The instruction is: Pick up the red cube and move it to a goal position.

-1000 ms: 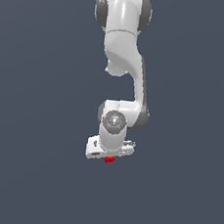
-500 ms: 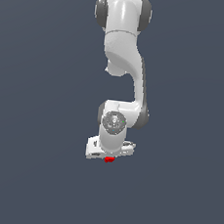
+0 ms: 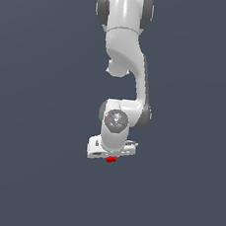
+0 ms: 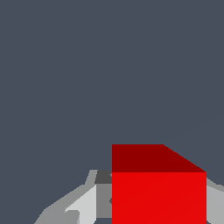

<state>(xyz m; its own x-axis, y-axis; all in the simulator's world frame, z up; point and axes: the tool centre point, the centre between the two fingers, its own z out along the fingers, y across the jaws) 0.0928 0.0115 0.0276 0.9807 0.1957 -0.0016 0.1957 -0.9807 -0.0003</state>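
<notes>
Your gripper (image 3: 111, 158) has the red cube (image 3: 111, 159) between its fingers.

In the exterior view you see the white arm (image 3: 124, 81) hanging straight down, its hand turned downward, and the cube poking out just under the hand (only a small red patch shows there). In the wrist view the cube (image 4: 158, 192) fills the space between the grey fingers (image 4: 81, 204), which sit against its sides, so the gripper is closed on it. A plain dark grey background surrounds everything.
</notes>
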